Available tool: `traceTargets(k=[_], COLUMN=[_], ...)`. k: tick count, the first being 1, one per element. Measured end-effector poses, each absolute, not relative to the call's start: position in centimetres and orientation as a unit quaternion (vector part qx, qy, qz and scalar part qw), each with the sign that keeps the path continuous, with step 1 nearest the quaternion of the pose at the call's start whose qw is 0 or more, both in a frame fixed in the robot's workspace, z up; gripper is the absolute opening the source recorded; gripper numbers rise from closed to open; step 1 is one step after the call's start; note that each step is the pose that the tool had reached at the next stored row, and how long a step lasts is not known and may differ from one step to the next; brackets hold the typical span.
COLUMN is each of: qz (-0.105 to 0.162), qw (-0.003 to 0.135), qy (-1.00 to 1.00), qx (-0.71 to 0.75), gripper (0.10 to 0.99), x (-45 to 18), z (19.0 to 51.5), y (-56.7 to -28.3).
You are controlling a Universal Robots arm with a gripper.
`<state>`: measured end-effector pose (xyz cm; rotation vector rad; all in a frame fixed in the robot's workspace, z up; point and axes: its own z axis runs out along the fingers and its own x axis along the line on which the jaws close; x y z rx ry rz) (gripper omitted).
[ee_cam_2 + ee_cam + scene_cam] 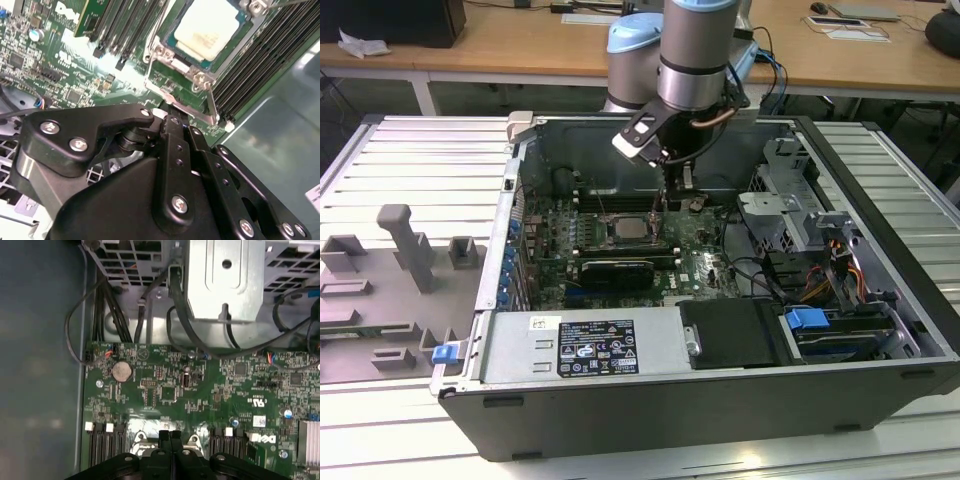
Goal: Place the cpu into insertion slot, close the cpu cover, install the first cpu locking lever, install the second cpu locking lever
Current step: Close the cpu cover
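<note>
Cpu (205, 27) lies in insertion slot (169, 59), seemingly just beyond closed jaws.

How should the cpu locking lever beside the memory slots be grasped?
Likely by the free end of the cpu locking lever, coming from above: the thin rod lies along the cpu cover edge, and memory slots crowd its side.

— What colour was the motherboard (165, 390)?
— Green, speckled all over with small black chips and silver solder dots. The cpu (207, 27) set in it had a pale silvery-grey top.
— And the memory slots (270, 55) on the motherboard?
— Black, with white end clips. The coin cell (121, 371) on the motherboard was silver, and the gripper (170, 434) above it was matt black with silver screws.
</note>
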<state>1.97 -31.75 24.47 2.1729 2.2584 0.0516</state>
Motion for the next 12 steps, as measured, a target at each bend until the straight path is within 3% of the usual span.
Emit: traceTargets(k=[12], qz=[0.016], qw=[0.004], qy=[0.72], qx=[0.693], gripper=[0.106], x=[-0.3], z=[24.0], y=[-31.7])
